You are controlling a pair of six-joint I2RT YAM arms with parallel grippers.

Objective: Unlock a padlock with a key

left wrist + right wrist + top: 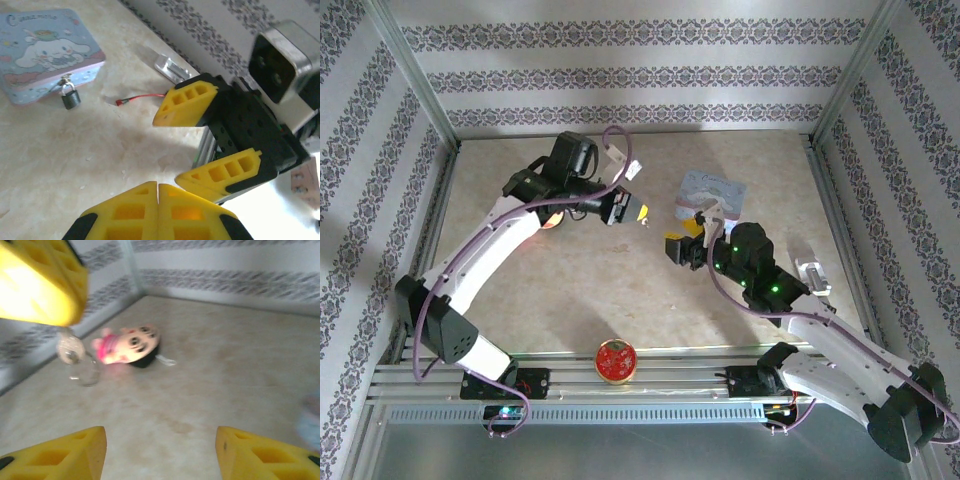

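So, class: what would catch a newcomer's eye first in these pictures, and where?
The pastel cartoon box at the table's far middle, a small padlock hanging at its front. Mid-table, the yellow-fingered left gripper is shut on what looks like a key, facing the open right gripper.

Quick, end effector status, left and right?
Left end effector: closed, pinching the key.
Right end effector: open, holding nothing.
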